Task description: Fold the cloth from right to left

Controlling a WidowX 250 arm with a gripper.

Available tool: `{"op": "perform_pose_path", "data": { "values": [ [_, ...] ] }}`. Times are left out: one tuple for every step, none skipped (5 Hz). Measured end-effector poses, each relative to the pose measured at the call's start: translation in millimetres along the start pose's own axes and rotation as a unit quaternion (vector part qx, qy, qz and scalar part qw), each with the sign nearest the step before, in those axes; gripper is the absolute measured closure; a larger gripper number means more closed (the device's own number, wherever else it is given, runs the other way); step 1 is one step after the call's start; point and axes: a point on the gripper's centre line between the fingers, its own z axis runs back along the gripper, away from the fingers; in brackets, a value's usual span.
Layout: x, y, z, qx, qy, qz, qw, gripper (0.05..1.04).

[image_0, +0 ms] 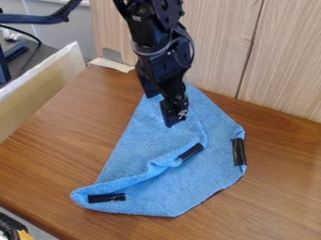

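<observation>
Your blue cloth (201,180) lies partly folded on the bench (288,187), from near the front left edge back toward the wall edge. The fold hides some of it. Above its far part, your gripper (160,110) has its fingers apart and blocks some cloth. The arm (156,28) gets cut off up top.
</observation>
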Motion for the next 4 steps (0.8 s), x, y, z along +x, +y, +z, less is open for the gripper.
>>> {"op": "perform_pose_path", "data": {
  "values": [
    [-3.6,-2.0,-6.3,-0.007,0.012,0.005,0.9999,0.083],
    [2.4,-17.6,-15.0,-0.019,0.020,-0.001,0.9996,0.083],
    [20.9,-22.2,-26.5,-0.039,0.034,0.047,0.9976,0.083],
    [49.3,-36.1,-37.0,-0.049,0.037,0.070,0.9957,0.083]
  ]
}}
